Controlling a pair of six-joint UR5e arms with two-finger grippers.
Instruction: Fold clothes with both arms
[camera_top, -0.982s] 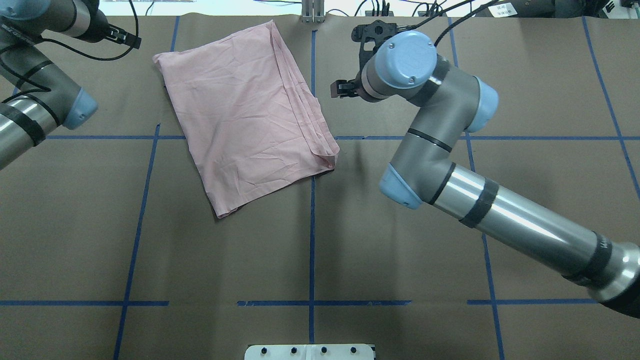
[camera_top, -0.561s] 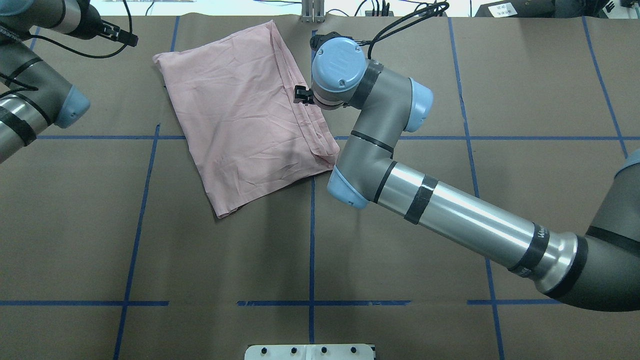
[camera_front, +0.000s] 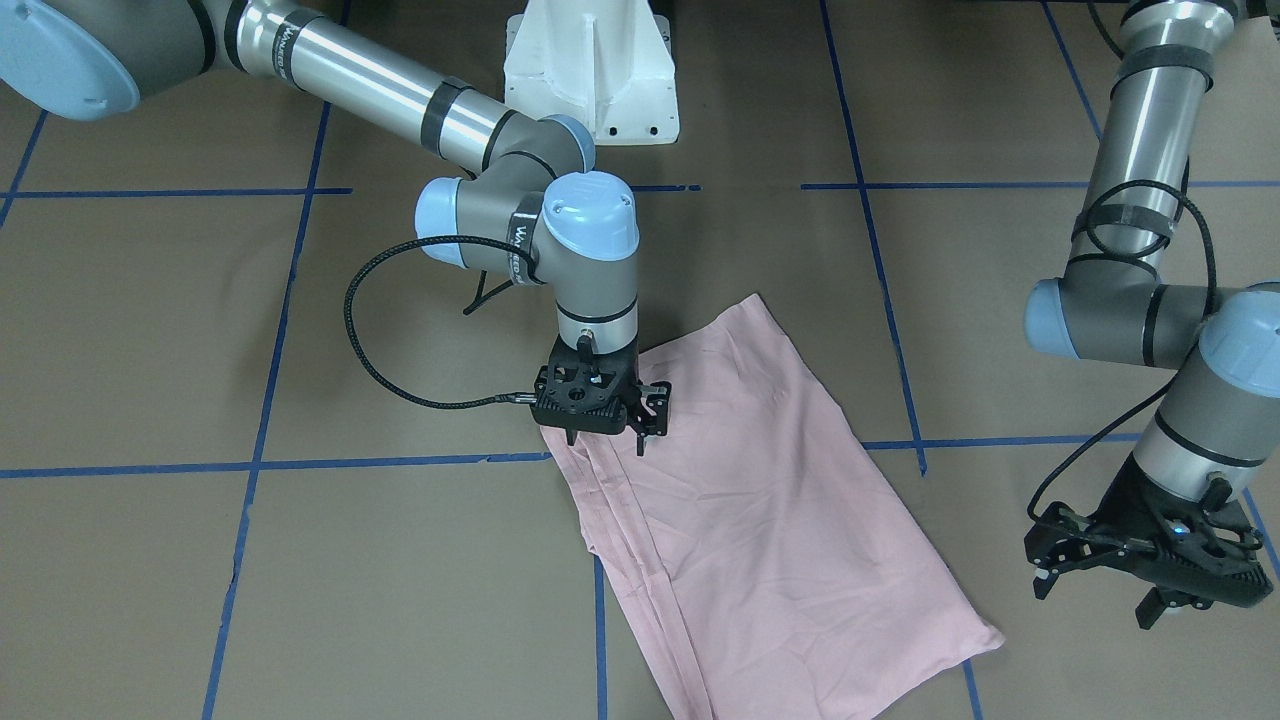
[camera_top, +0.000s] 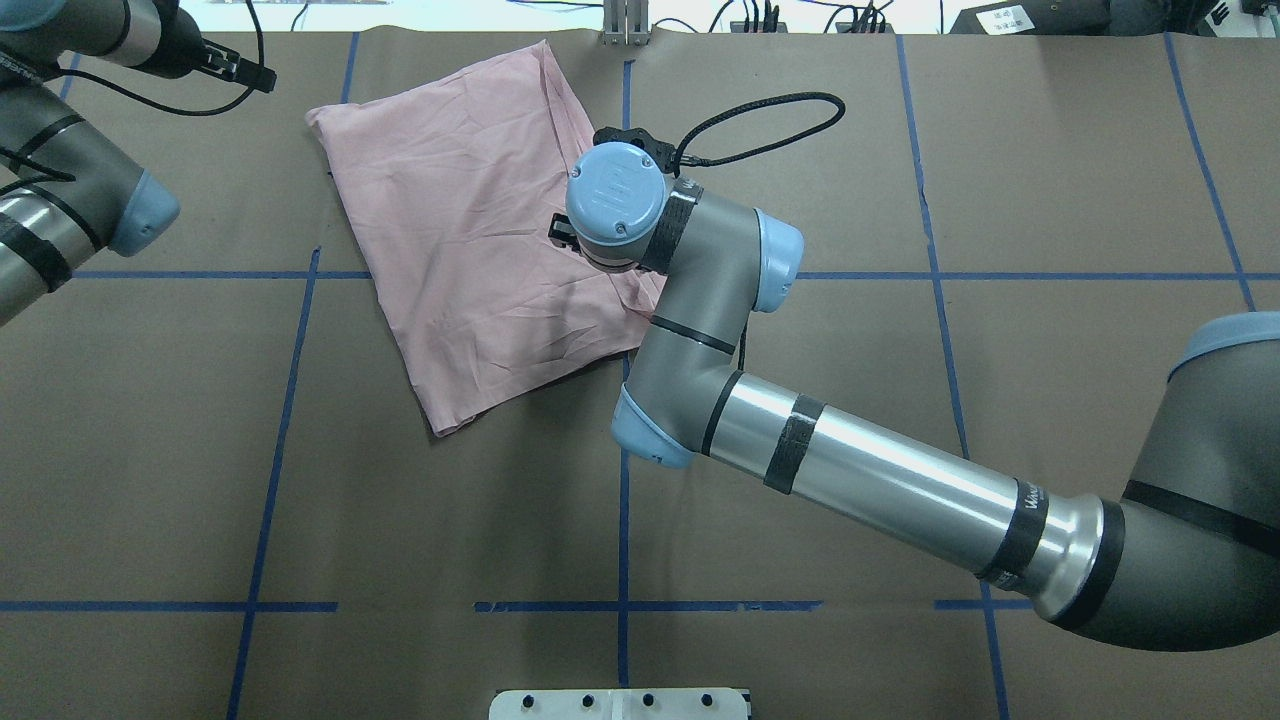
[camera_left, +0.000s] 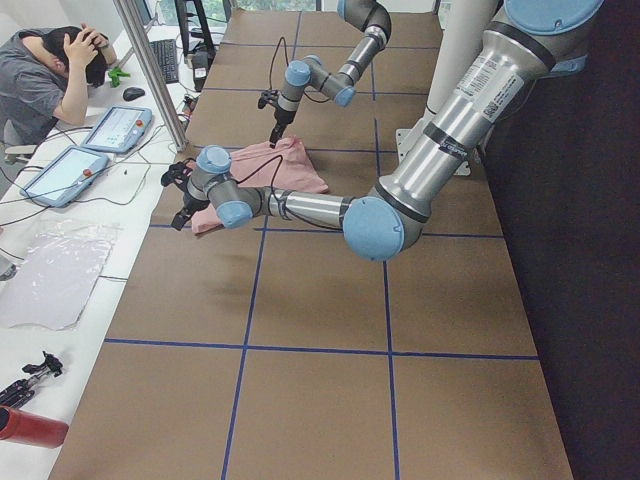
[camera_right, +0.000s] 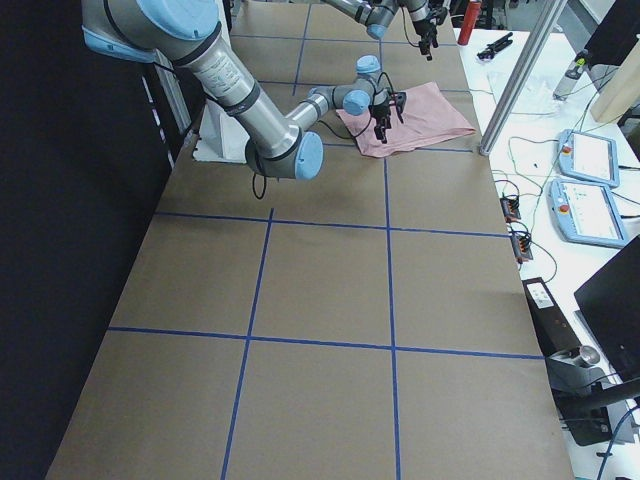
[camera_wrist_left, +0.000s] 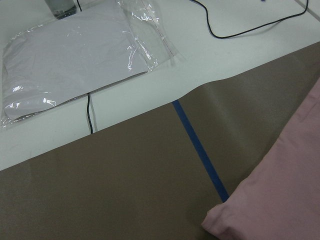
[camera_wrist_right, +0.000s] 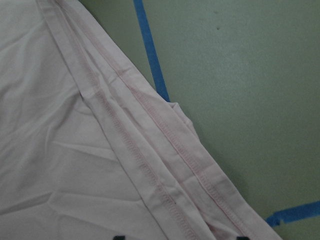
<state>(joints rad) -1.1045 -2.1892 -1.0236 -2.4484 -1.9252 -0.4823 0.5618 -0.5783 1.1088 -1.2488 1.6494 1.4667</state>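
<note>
The pale pink T-shirt (camera_top: 460, 250) lies flat on the brown table (camera_top: 900, 450), folded to a rectangle with a plain side up. It sits askew to the blue tape grid (camera_top: 624, 500): its long axis runs from the far edge of the table back toward the robot, slanting to the robot's right as it comes nearer. The side that matters is the long one on the robot's right, where several hemmed layers (camera_wrist_right: 165, 165) are stacked along the edge. The right gripper (camera_front: 606, 440) points straight down over that stacked edge at its robot-side end, close above the cloth or just touching it; I cannot tell which. Its fingers stand apart and hold nothing, and the right wrist view shows the two fingertips (camera_wrist_right: 117, 236) with the hems lying between them. The left gripper (camera_front: 1095, 600) hangs off the opposite side, near the shirt's far corner on the robot's left and clear of the fabric, also spread wide and empty; its wrist view catches only that corner (camera_wrist_left: 270, 210). So the right arm is much the nearer, and the coming pinch looks to be its to make: closing on the layered edge, which would probably then be carried across the short axis toward the robot's left
</note>
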